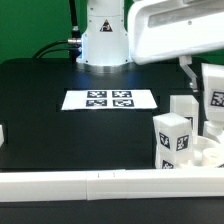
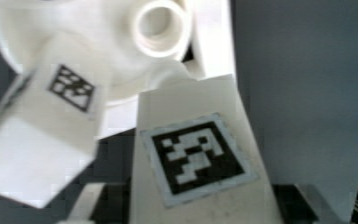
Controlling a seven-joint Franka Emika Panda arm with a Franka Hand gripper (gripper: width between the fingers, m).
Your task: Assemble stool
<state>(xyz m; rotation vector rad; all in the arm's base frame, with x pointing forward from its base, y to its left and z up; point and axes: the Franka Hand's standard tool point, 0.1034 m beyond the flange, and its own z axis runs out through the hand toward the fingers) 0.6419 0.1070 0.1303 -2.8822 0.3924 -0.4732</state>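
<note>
Wrist view: tagged white leg (image 2: 197, 150), seemingly gripped.

A white plastic stool leg (image 2: 190, 150) with a smooth, faintly satin surface fills the wrist view straight ahead of the tool. It carries 1 flat matt tag (image 2: 201, 152) printed in black and white. Just beyond it sits the stool seat (image 2: 105, 60), also smooth white plastic, softly glossy around its round socket. Under the arm, the table (image 1: 40, 85) looks matt black. The marker board (image 1: 110, 99) is flat, matt white. The rail (image 1: 100, 184) is smooth white.
</note>
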